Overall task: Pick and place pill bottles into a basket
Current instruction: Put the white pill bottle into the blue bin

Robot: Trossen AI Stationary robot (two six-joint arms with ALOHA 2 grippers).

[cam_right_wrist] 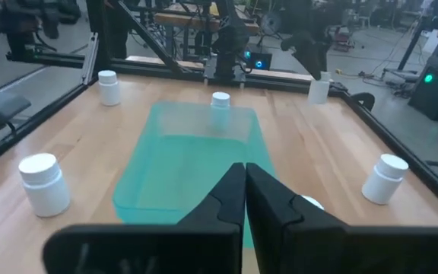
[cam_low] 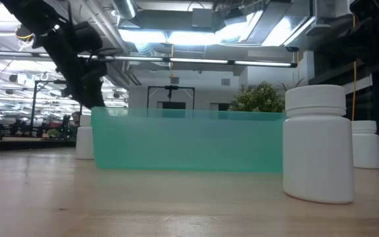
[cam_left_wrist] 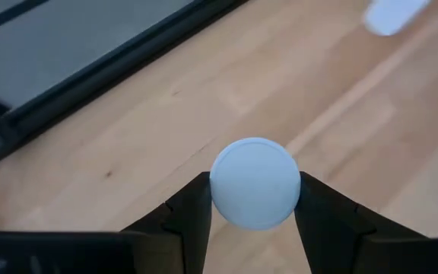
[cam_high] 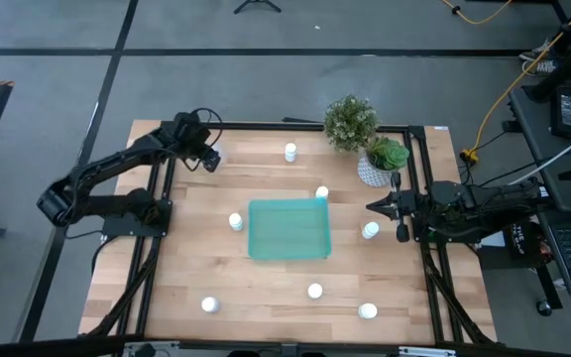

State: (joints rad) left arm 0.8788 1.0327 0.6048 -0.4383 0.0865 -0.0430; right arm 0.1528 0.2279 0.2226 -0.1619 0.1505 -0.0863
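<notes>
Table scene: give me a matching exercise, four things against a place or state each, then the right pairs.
Things:
1. left gripper
2. right gripper
3. teal tray
4. plant pot

Place or state:
A. empty, mid-table
B. far right corner, holding a green plant
C. fingers shut, holding nothing, at the table's right edge
D. fingers on either side of a pill bottle at the far left

Pairs: 1-D, 2-C, 3-A, 4-B

Bright even overhead light; ceiling strip lights [cam_low: 196, 60] glare; soft shadows; far bottle [cam_left_wrist: 392, 14] blurred.
</notes>
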